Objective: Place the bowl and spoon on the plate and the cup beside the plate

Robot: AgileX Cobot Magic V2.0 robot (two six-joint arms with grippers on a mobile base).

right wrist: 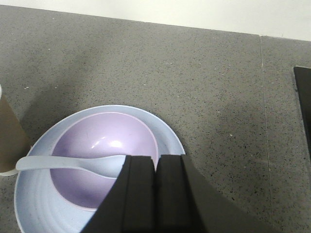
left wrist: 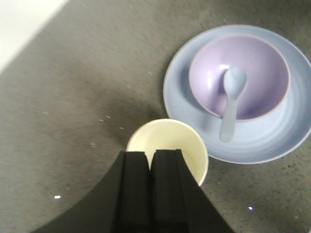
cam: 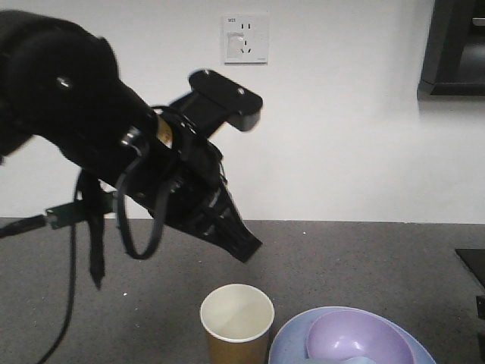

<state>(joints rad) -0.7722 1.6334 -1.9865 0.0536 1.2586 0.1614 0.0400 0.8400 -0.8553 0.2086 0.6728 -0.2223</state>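
Note:
The brown paper cup (cam: 236,318) stands upright just left of the pale blue plate (cam: 292,339), close to its rim. On the plate sits the purple bowl (left wrist: 252,63), and the pale blue spoon (left wrist: 232,97) lies with its scoop in the bowl and its handle over the bowl's rim onto the plate (left wrist: 272,131). My left gripper (left wrist: 150,154) hangs shut and empty above the cup (left wrist: 167,143). Also shut and empty, my right gripper (right wrist: 156,158) hovers well above the counter, off to the near right of the plate.
The grey speckled counter (right wrist: 209,87) runs back to a white wall with a socket (cam: 245,38). A black object (right wrist: 304,111) lies at the counter's right edge. A dark unit (cam: 455,45) hangs at the upper right.

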